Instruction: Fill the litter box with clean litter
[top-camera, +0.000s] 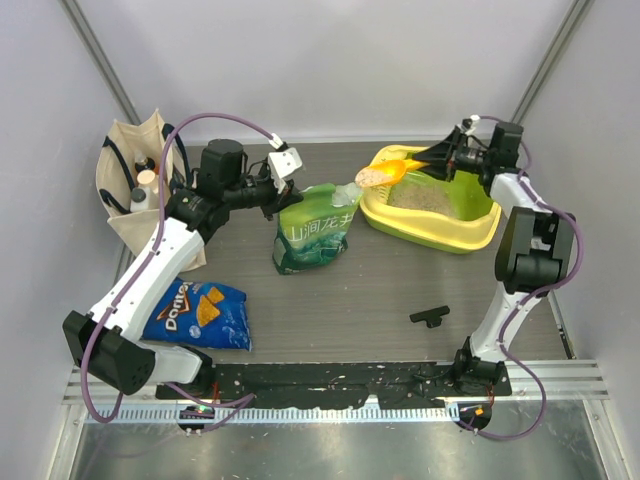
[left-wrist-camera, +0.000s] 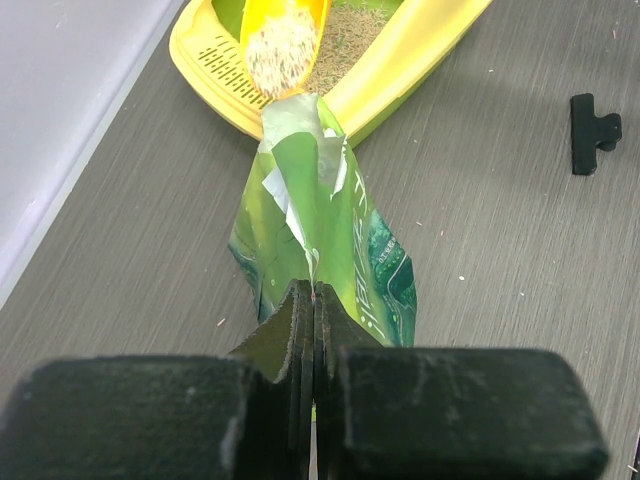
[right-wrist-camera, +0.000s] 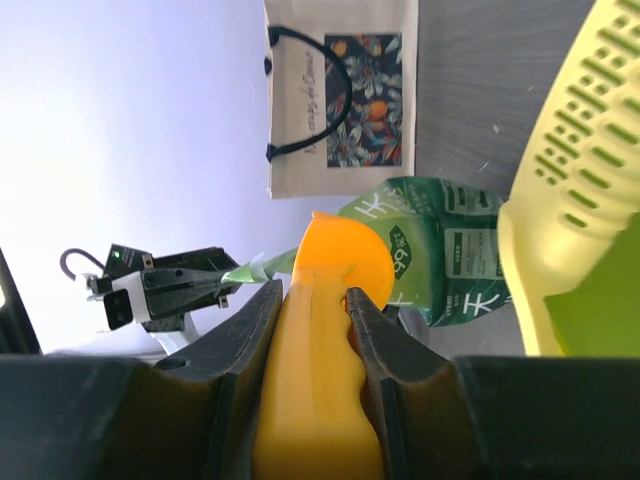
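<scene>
So the box (top-camera: 445, 241) is up at the far right in the top view, and I'm placing everything off that; yellow rim, green basin, slotted grate at its left end. There's already a layer of litter (top-camera: 425, 197) on the basin floor, pale and sandy; it covers a good part of the bottom.

Right claw (right-wrist-camera: 312, 300) is narrow and clamped on the handle of the orange scoop (top-camera: 388, 170), a finger pressed on each side; it hangs over the box's far edge. The scoop bowl pokes out past the box's left end, above the grate, and it's heaped with more of the same granules.

Just left of the box stands the green pouch (top-camera: 315, 230), upright and a bit crumpled, with its open mouth right under the scoop's tip; whether they actually touch I can't tell. Left claw (left-wrist-camera: 312, 300) is squeezed all the way closed on the pouch's top edge, on the side away from the box; the foil is pinched flat between the fingers.

Other stuff: a black clip (top-camera: 430, 316) lying flat on the table near-side of the box, well apart from it; a blue Doritos bag (top-camera: 200, 312) much further left and nearer the arm bases; a cream tote (top-camera: 135, 195) far left of the box, against the wall, with bottles sticking out
</scene>
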